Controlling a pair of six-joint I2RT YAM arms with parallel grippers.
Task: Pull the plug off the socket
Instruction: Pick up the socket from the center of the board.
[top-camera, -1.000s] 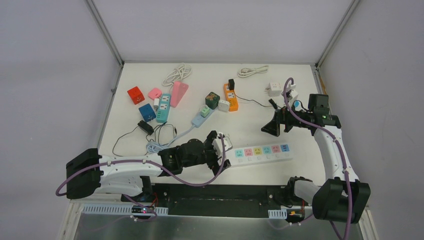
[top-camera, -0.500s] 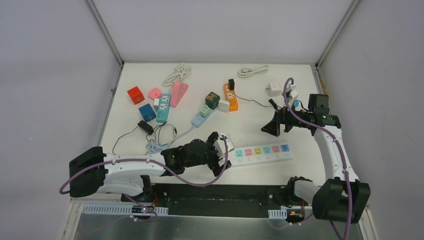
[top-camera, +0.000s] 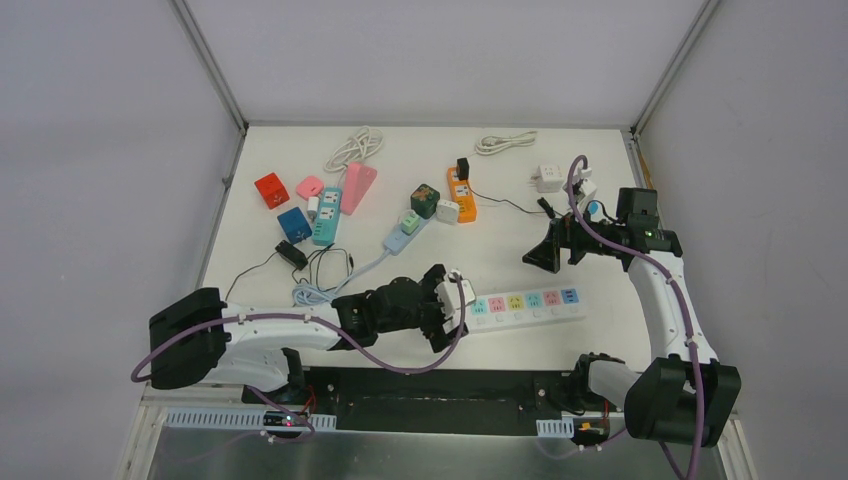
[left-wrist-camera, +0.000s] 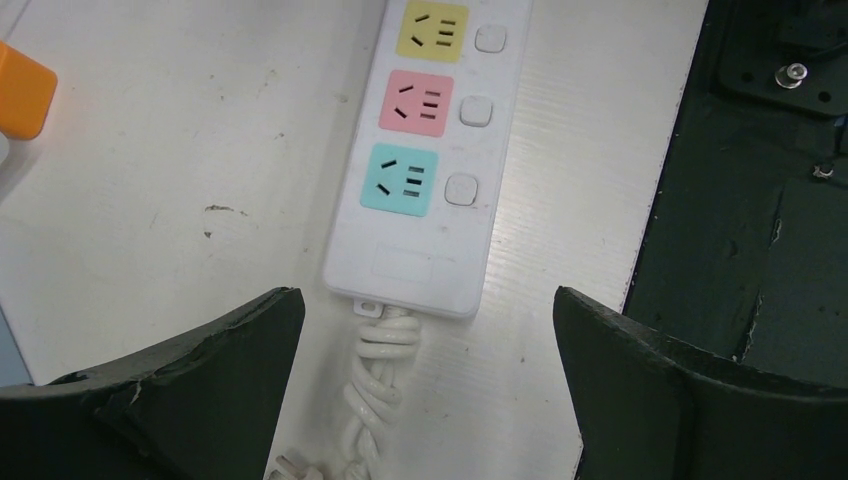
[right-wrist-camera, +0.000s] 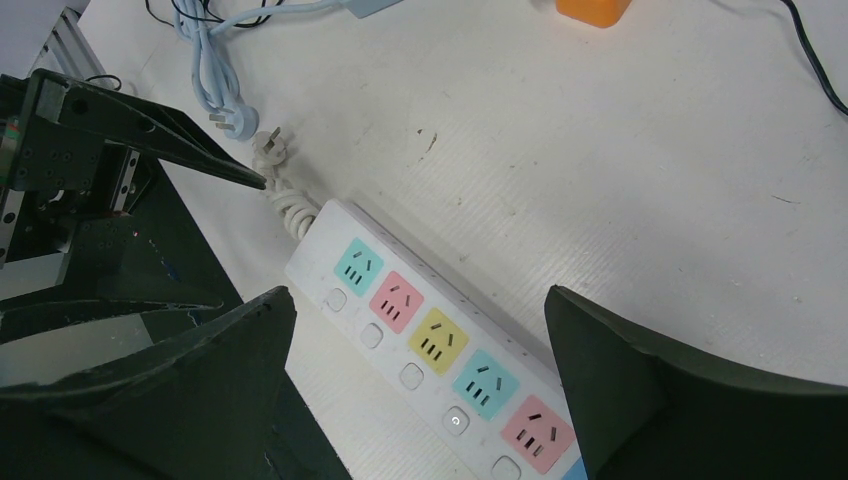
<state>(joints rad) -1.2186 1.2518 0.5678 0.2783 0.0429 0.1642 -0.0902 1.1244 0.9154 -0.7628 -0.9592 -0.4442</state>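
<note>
Top view: the left pincer (top-camera: 448, 303) gapes wide around the cord end of the white power strip (top-camera: 525, 303). The right pincer (top-camera: 540, 258), equally spread, hangs near the strip, holding nothing. A black plug (top-camera: 462, 167) sits in the orange strip (top-camera: 461, 195), well beyond it.

Left wrist — the coiled cord (left-wrist-camera: 380, 370) leaves the strip between the fingers.

Right wrist — a loose plug (right-wrist-camera: 270, 148) lies beside the strip's end.

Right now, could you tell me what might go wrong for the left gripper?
The left gripper hangs open over the cord end of the white power strip, whose visible sockets are empty; closing may snag the coiled cord.
The black plug sits in the orange power strip, well away.
</note>
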